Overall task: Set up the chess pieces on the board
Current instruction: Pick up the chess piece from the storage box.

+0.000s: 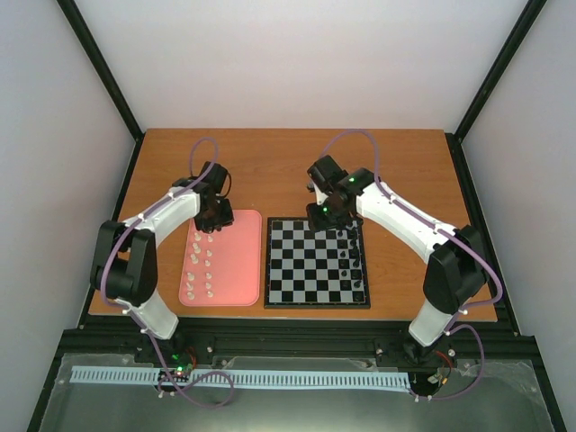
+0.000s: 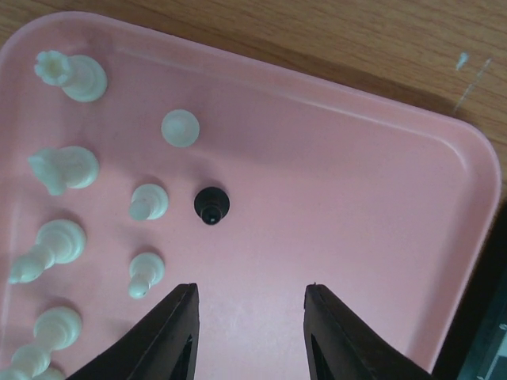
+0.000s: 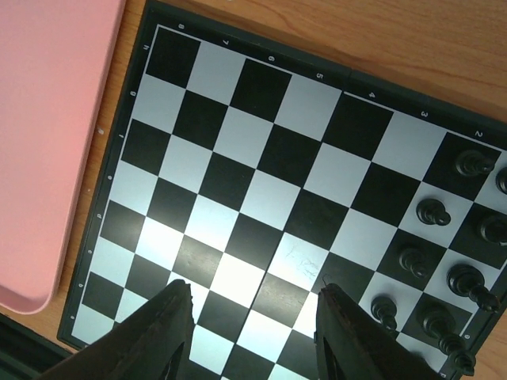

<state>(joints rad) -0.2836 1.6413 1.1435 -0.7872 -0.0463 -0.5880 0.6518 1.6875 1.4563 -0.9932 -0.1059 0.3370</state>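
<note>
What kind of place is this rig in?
Probably a robot lab test cell: plain white wall panels in black frame struts, an orange-brown wooden table, a black-and-white checkered chessboard staged beside a pink rounded tray.

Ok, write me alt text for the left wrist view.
A lone black chess piece sits on the pink tray, just ahead of the left gripper, whose jaws are open and empty. White pieces line the tray's left side in two rough columns; wooden table shows beyond its rim.
</note>
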